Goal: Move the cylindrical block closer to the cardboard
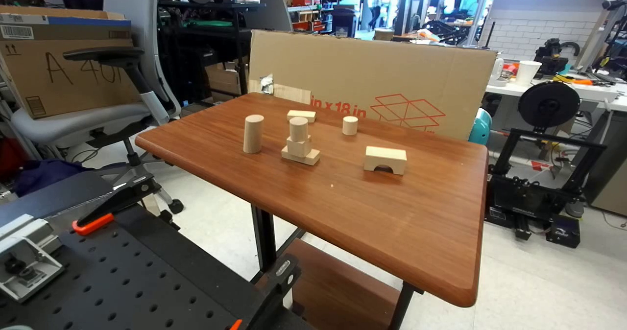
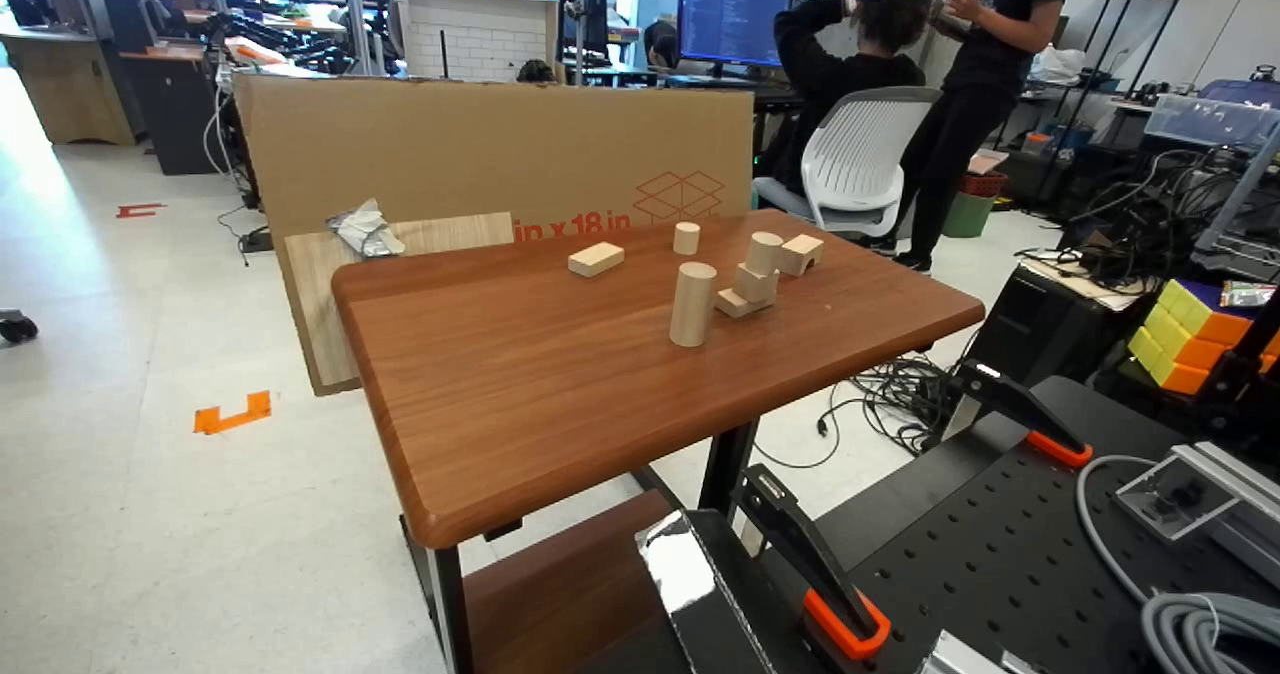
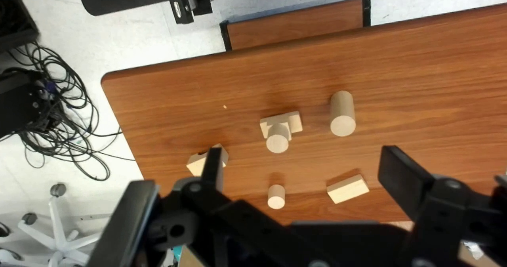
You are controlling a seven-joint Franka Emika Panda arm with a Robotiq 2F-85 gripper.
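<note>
Bare table [image 2: 500,374] flanks the cylindrical block [image 2: 692,306] on one side — the stack [image 2: 756,284] stands opposite. A flat block [image 2: 597,260] obstructs the way toward the cardboard [image 2: 460,149].

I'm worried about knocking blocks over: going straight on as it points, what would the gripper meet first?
Probably the block stack or the tall cylinder, which rise from the tabletop ahead of the open gripper; the wrist view leaves depth unclear, so I can't say which comes first.

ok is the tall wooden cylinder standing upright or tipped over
Upright. In both exterior views the tall wooden cylinder stands on end on the wood-grain table, its flat round top facing up.
</note>
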